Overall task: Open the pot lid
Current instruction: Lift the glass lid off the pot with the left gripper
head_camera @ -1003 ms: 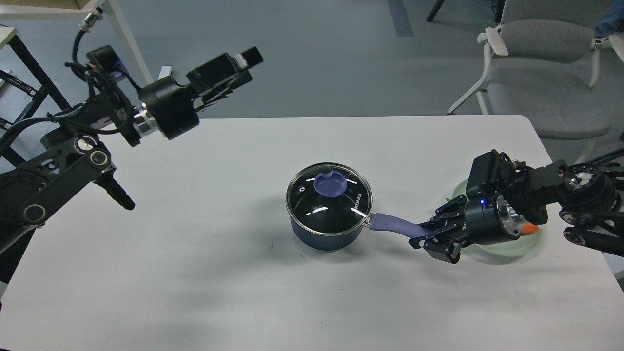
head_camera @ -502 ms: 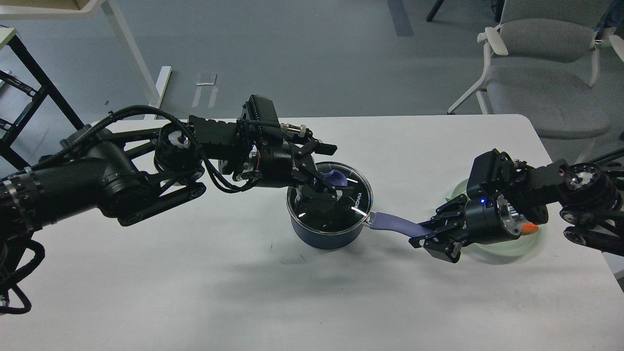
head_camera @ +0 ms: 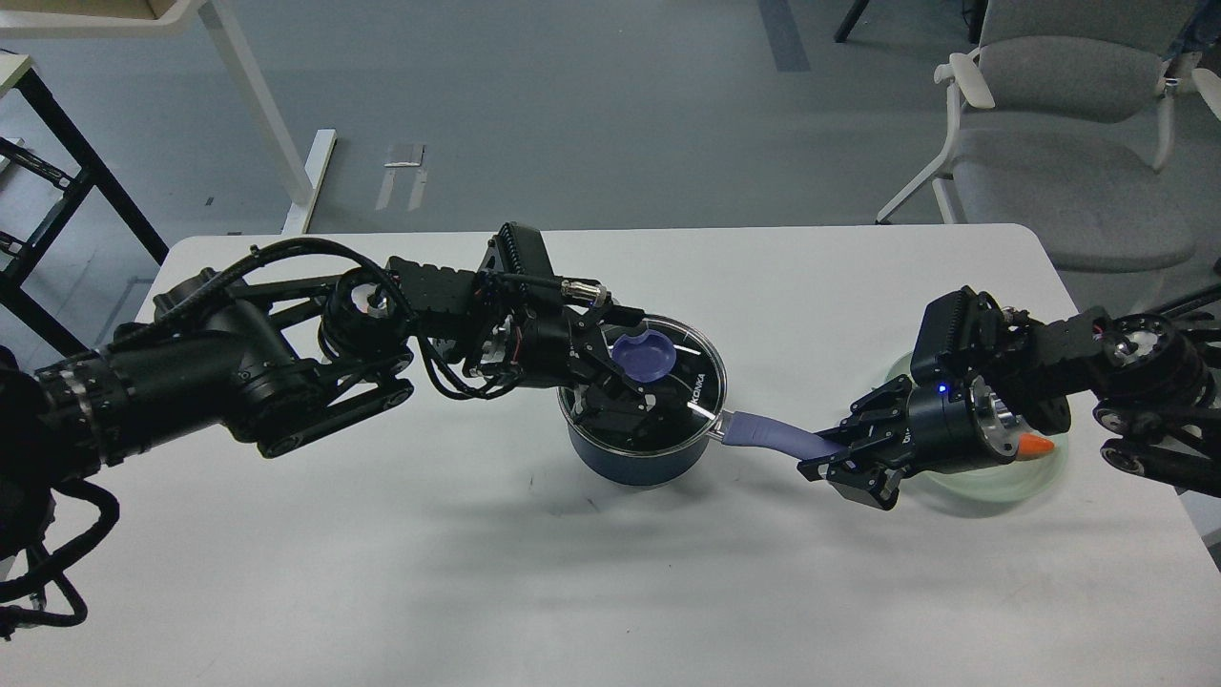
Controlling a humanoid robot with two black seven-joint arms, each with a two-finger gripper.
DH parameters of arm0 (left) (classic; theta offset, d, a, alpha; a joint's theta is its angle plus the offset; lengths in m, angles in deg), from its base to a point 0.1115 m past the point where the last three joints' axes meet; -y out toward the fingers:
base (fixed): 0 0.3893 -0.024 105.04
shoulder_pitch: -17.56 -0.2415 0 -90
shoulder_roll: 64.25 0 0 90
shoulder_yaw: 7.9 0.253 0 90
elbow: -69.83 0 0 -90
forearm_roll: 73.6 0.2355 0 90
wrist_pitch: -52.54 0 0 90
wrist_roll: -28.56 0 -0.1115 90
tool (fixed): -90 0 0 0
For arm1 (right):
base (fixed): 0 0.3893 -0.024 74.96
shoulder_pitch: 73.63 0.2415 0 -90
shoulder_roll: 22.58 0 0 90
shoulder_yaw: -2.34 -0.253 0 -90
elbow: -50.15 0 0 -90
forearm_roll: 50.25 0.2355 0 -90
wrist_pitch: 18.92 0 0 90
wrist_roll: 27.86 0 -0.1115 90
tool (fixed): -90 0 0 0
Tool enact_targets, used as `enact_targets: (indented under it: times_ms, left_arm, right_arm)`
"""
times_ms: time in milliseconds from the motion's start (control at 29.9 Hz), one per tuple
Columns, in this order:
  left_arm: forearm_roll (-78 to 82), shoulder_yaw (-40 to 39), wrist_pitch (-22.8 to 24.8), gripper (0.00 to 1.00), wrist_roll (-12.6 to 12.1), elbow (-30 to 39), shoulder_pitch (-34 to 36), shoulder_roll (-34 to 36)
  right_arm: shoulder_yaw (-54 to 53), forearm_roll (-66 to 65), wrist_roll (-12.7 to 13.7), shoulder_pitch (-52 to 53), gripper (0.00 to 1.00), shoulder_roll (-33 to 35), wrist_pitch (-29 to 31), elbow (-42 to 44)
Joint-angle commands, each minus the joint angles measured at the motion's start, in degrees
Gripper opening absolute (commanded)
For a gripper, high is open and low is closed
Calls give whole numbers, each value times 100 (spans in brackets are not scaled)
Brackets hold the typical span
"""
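So a second ago the left arm was way up over the far left corner of the table (head_camera: 477, 592), gripper in the air and nowhere near anything. Half a second later it had swung across and reached the pot (head_camera: 634, 458), fingers spread over the glass lid (head_camera: 701, 382) with the blue knob (head_camera: 644, 356) half hidden behind them. Now the left gripper (head_camera: 620, 363) has dropped lower and pulled in a bit, one finger on each side of the knob, which shows almost whole again. The forearm sits lower and nearer the tabletop too.
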Motion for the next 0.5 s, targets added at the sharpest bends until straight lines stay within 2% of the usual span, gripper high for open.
enact_targets:
  times_ms: [0,201,234,301,334,401,468]
  left_arm:
    - [-27,-11,-7,99,1,-107,-63,-32]
    - [-106,-20,2,94,1,-115,-134,-32]
    - [-158,-20,-7,89,1,-124,-142,-32]
    - [-281,-11,-7,69,1,-124,-151,-32]
    - [-308,-11,-15,63,1,-124,-151,-32]
    - [-317,-11,-24,56,1,-124,-151,-32]
    - [-317,-11,-85,45,1,-124,-151,-32]
  right_arm:
    - [0,0,-1,-1,28,0,0,0]
    - [-9,9,-1,-1,28,0,0,0]
    - [-9,9,-1,-1,28,0,0,0]
    - [-9,9,-1,-1,28,0,0,0]
    - [-9,17,-1,8,28,0,0,0]
    - [-9,17,-1,8,28,0,0,0]
    - [-9,17,-1,8,28,0,0,0]
